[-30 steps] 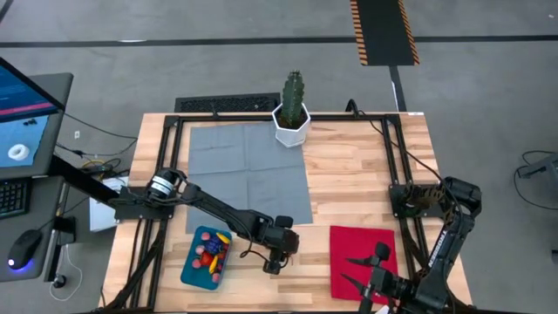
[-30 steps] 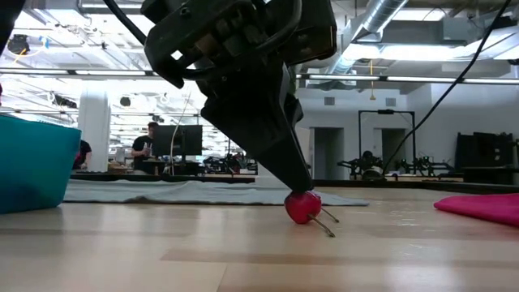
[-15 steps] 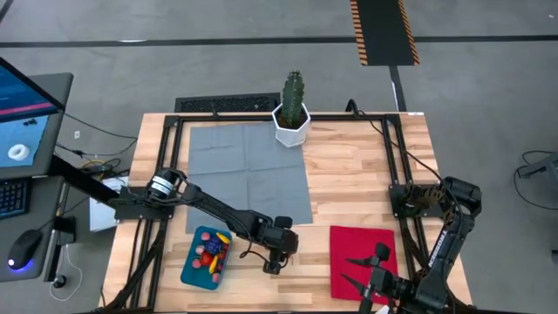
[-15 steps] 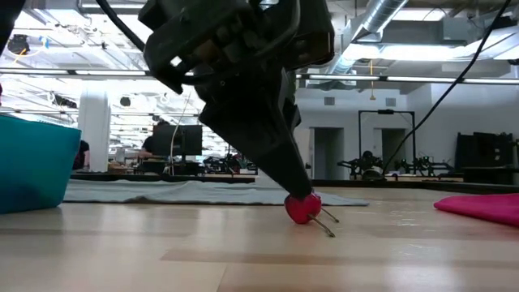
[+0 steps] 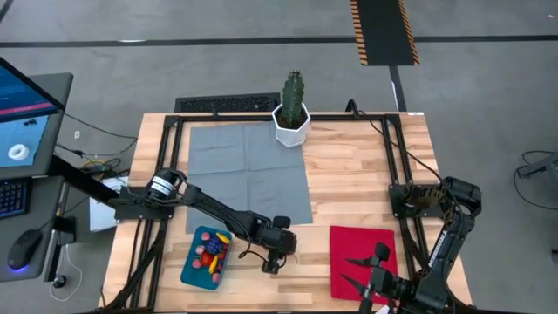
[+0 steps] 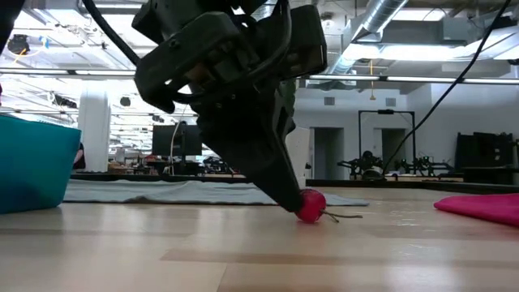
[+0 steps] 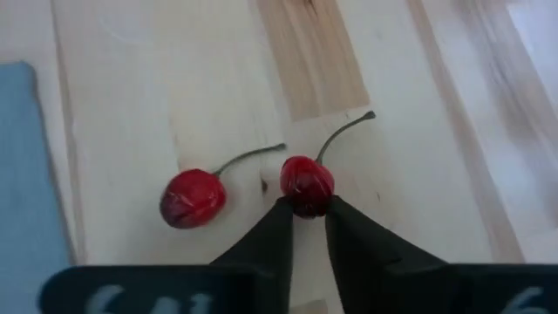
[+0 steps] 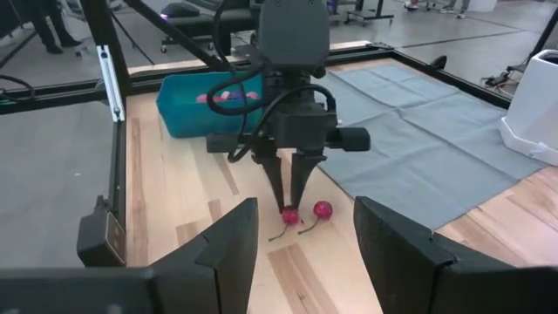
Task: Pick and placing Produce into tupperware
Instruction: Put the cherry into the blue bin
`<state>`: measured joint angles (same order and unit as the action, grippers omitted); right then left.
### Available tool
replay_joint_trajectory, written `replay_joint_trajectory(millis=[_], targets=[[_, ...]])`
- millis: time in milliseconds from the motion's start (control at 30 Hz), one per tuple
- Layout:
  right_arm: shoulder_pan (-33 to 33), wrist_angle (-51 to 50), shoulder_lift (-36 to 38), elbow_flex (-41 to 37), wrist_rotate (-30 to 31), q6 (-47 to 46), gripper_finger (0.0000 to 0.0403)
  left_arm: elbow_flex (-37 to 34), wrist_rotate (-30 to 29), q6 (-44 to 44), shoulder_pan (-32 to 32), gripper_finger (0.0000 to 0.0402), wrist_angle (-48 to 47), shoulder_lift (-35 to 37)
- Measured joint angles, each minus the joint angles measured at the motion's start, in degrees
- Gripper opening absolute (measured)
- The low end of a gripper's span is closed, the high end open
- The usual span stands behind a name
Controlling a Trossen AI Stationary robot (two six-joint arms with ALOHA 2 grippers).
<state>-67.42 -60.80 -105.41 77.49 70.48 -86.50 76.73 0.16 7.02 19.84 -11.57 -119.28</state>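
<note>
At table front, left gripper: left gripper (image 7: 305, 216) points down at the bare wood, between the tupperware and the red cloth; its two fingertips (image 7: 277, 218) pinch one cherry.
Held item: cherry (image 7: 306, 185), red, stemmed, touching the tabletop, clamped on both sides.
Loose item: second cherry (image 7: 193, 197), red, stemmed, lies on the wood just beside the held one, apart from the fingers.
Cherry count on wood: two.
Tupperware: one teal tupperware (image 5: 193, 270) sits on the wood near the left gripper, on the table's front left; it holds several small produce pieces (image 5: 209, 251) in red, pink and yellow; exact count cannot be told.
Right gripper: right gripper (image 8: 301, 235) hangs over the red cloth at the table's front right, jaws standing apart, holding nothing.
Red cloth: one red cloth (image 5: 352, 246), flat, well apart from the cherries.
Grey mat: one grey mat (image 5: 248, 170) covers the table's rear left part.
Cactus: one cactus (image 5: 292, 98) in a white pot stands upright at the mat's rear corner.
</note>
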Motion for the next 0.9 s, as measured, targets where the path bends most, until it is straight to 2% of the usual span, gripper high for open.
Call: replay_joint_trajectory(millis=[200,467,800,900], targets=[[0.0,0.03,0.0,0.0,0.0,0.0,0.0214,0.13,0.16,-2.02,0.04,0.0016,2.78,0.0],[0.0,0.11,0.0,0.0,-0.09,-0.02,0.0214,0.26,-0.63,-1.64,0.34,0.0017,-3.69,0.86],[0.61,0.03,0.0,0.0,0.06,1.49,0.0214,0.35,-1.64,0.63,5.31,0.0014,-10.47,9.51],[0.85,0.05,0.0,0.0,0.05,1.49,0.0214,0.14,-3.99,3.3,7.85,0.0014,-14.12,13.52]])
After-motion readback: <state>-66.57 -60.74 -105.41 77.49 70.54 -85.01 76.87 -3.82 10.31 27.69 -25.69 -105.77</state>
